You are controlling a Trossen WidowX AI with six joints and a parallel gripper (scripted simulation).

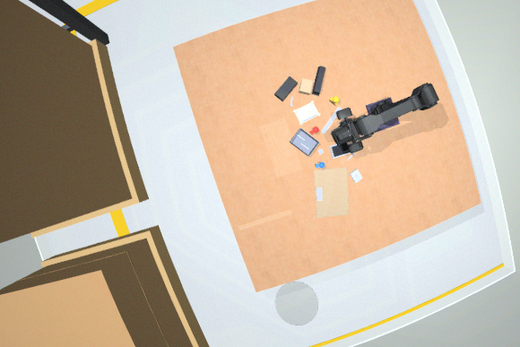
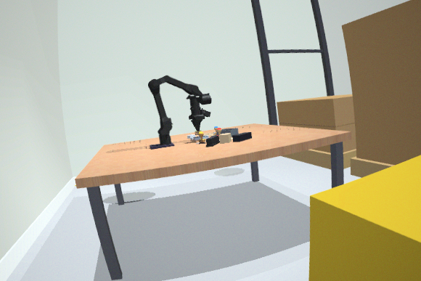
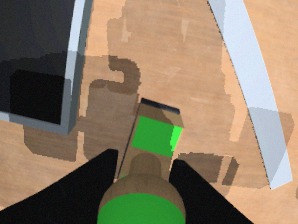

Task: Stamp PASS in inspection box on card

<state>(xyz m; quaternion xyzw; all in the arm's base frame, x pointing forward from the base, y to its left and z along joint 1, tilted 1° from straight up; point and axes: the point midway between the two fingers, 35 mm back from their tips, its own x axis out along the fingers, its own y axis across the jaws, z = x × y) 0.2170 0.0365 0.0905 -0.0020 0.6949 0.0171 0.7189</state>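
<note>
Your black parallel-jaw gripper (image 1: pixel 344 134) (image 2: pixel 197 129) (image 3: pixel 144 164) grips the green-topped wooden stamp (image 3: pixel 152 137) between the black open-topped pad tray (image 3: pixel 70 97) and a pale flat strip (image 3: pixel 257 100). Its underside is hidden from you; its knob is cut off by the wrist view's edge.

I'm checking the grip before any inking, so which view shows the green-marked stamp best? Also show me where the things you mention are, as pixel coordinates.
The wrist view: it shows the stamp (image 3: pixel 156 135) close up, its green knob, wooden neck and green-labelled block between the gripper's fingers. In the top view the arm hides it; in the exterior view it is too small to make out.
</note>
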